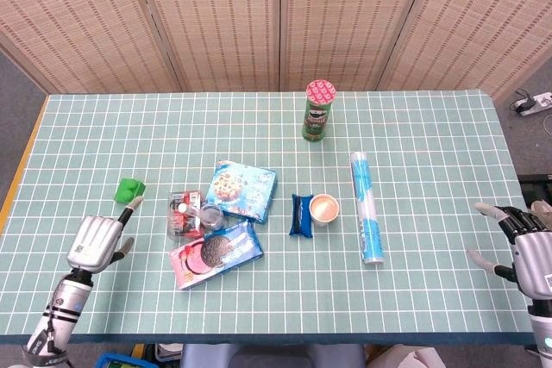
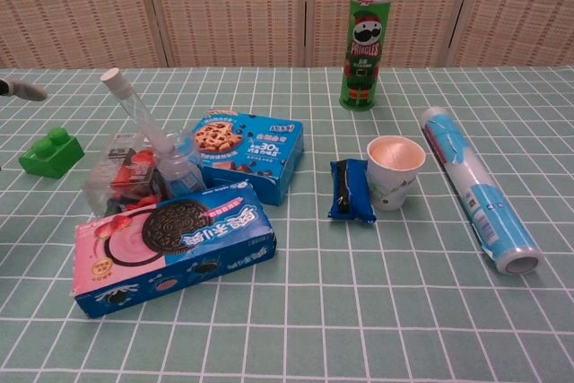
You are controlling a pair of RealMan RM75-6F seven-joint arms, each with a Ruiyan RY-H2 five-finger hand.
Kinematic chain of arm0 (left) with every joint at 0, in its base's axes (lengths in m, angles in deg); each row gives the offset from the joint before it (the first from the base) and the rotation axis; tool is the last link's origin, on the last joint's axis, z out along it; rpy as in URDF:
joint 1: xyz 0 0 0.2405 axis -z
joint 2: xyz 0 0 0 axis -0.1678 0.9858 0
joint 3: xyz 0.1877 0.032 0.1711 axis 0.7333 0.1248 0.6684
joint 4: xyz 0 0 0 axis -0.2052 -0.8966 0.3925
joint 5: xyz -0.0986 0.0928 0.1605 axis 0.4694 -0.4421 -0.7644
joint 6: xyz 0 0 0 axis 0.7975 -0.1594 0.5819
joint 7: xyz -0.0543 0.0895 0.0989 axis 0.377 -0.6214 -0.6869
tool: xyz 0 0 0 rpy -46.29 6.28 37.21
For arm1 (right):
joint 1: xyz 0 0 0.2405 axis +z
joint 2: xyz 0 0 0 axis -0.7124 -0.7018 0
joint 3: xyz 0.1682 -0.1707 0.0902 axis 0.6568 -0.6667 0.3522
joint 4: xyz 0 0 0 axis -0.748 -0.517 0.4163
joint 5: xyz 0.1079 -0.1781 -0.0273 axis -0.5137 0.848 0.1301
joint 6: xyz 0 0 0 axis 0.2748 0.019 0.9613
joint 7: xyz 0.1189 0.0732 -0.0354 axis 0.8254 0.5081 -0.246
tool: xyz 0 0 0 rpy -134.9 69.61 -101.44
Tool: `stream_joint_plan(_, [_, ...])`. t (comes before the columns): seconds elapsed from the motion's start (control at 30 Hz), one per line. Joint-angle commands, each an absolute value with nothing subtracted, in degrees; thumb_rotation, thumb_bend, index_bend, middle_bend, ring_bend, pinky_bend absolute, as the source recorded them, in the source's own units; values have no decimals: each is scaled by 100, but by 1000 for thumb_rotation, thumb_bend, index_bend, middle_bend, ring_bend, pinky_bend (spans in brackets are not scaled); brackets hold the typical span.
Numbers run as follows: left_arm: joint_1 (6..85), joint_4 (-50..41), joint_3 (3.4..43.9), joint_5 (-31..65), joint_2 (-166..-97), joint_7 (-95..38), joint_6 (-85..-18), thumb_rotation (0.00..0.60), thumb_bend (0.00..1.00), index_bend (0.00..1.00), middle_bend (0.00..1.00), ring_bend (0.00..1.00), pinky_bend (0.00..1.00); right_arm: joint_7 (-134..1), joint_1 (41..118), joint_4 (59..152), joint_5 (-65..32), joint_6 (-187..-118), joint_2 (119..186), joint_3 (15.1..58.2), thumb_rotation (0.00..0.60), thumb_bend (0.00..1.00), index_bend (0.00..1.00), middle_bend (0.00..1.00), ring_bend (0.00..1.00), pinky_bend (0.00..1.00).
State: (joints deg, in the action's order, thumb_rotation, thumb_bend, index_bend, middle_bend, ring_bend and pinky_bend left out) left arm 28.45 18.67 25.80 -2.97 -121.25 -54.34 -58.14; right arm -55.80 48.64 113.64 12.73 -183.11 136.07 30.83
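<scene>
Fingers [image 1: 131,206]: my left hand [image 1: 97,234] spread, empty, near green block [image 1: 129,190] | right hand [image 1: 530,247] spread, empty, table edge | progress: nothing grasped, block untouched

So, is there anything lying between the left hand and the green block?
No. In the head view the left hand sits just below the green block, with only bare checked tablecloth between; one of its fingers nearly reaches the block.

Bright, even overhead light, soft short shadows, sharp focus throughout (no glare or blur)
</scene>
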Motion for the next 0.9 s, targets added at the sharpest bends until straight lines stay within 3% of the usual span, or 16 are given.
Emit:
stream_joint_plan(0.03, [3003,1952,2534,-119,-12249,-5740,-5668,600,361,78,1000,990,1000,-5553,4856,11360,1275,-18321,13599,3082,600,52,276,363,294,349])
stream_joint_plan(0.9, [3733,2755,2498,563,-12604,-7074,-5309,600,361,78,1000,990,1000,-5295,4779,11337,1325,-18441,13505,3066,600,52,276,362,294,349])
